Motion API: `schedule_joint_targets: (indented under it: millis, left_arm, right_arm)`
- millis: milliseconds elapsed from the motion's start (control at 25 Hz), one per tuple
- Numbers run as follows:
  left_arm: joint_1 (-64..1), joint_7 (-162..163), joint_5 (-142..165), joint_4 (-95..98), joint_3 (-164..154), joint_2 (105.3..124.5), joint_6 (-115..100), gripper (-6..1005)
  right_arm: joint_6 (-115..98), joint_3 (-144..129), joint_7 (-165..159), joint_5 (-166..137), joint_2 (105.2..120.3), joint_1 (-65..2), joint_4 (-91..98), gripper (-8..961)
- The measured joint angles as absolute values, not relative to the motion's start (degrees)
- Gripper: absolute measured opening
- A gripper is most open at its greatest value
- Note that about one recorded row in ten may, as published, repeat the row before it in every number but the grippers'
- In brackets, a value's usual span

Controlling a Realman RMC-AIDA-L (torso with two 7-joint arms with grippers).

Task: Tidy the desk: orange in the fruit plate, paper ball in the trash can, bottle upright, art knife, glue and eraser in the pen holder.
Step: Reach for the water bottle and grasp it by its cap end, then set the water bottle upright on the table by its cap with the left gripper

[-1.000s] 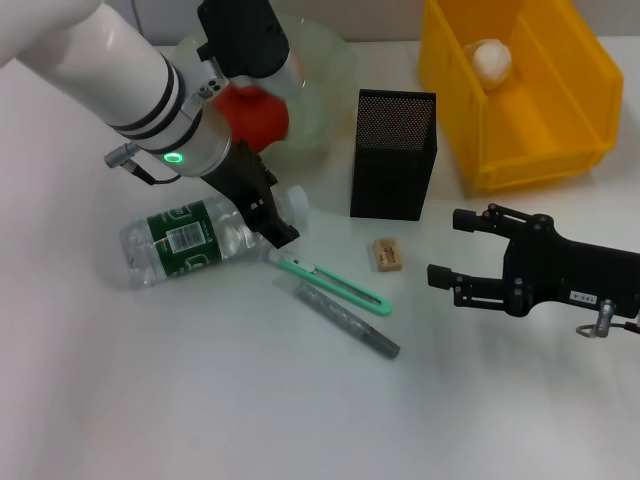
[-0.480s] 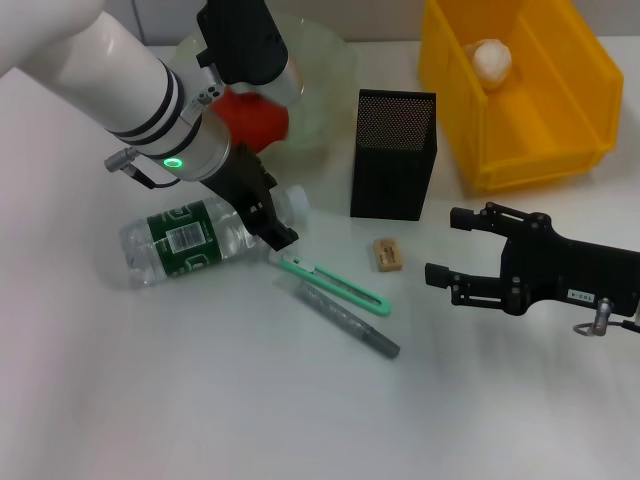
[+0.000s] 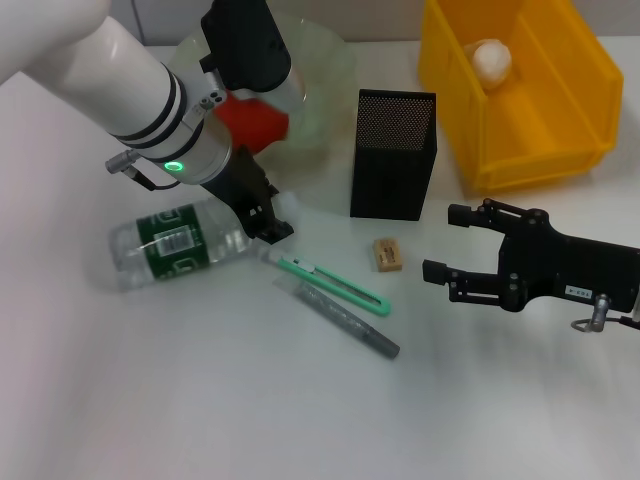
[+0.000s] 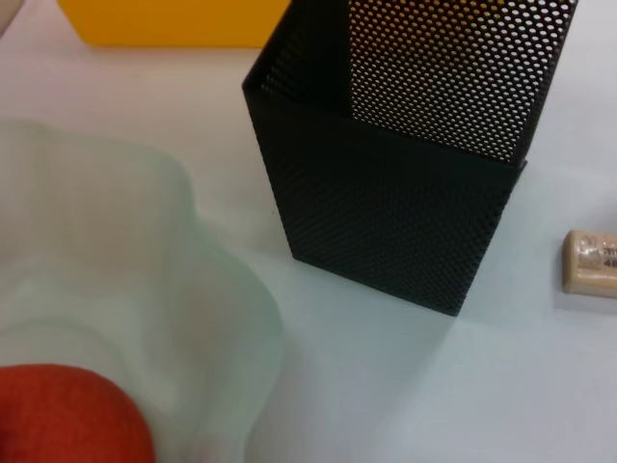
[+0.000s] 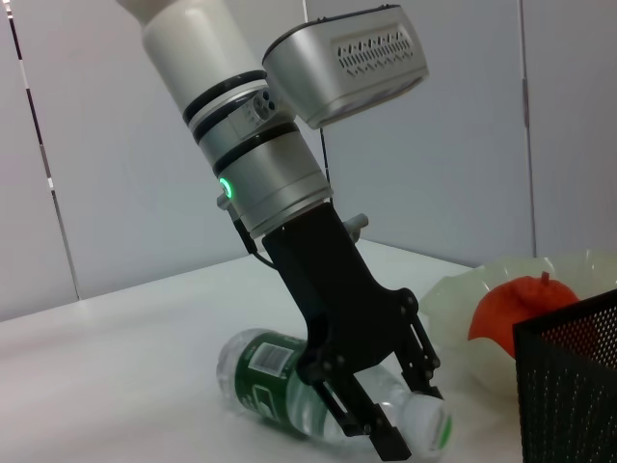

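The clear bottle point(image 3: 175, 243) with a green label lies on its side, and my left gripper point(image 3: 264, 217) is closing on its neck; the right wrist view shows the same gripper point(image 5: 410, 415) with black fingers astride the bottle point(image 5: 284, 386) at its cap end. An orange point(image 3: 255, 118) sits in the pale fruit plate point(image 3: 325, 75). In the yellow trash can point(image 3: 560, 150) rests the paper ball point(image 3: 491, 60). The eraser point(image 3: 387, 253), green art knife point(image 3: 330, 283) and grey glue stick point(image 3: 348, 320) lie before the black mesh pen holder point(image 3: 393, 153). My right gripper point(image 3: 443, 242) hovers open right of the eraser.
The left wrist view shows the pen holder point(image 4: 405, 193) close up, the eraser point(image 4: 593, 262), the plate's rim point(image 4: 193, 280) and the orange point(image 4: 67, 420). White tabletop stretches along the front and left.
The bottle has shifted left and swung slightly with my left gripper on its neck. The right gripper has edged a little to the left.
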State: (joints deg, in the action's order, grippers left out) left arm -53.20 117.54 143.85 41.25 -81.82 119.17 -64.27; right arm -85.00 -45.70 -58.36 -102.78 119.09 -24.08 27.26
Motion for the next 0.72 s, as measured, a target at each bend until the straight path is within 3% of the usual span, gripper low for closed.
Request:
schedule_joint_targets:
  millis: [40, 720]
  left_arm:
    - [-53.1, 117.5, 143.9, 41.4, -82.0, 119.17, -64.4, 521]
    - [-52.3, 117.5, 142.4, 43.4, -82.1, 119.05, -66.0, 440]
  right_arm:
    - [-85.0, -45.7, -58.4, -102.8, 119.09, -24.1, 27.3, 835]
    - [-84.9, -45.7, -58.4, -102.7, 119.09, -24.3, 27.2, 835]
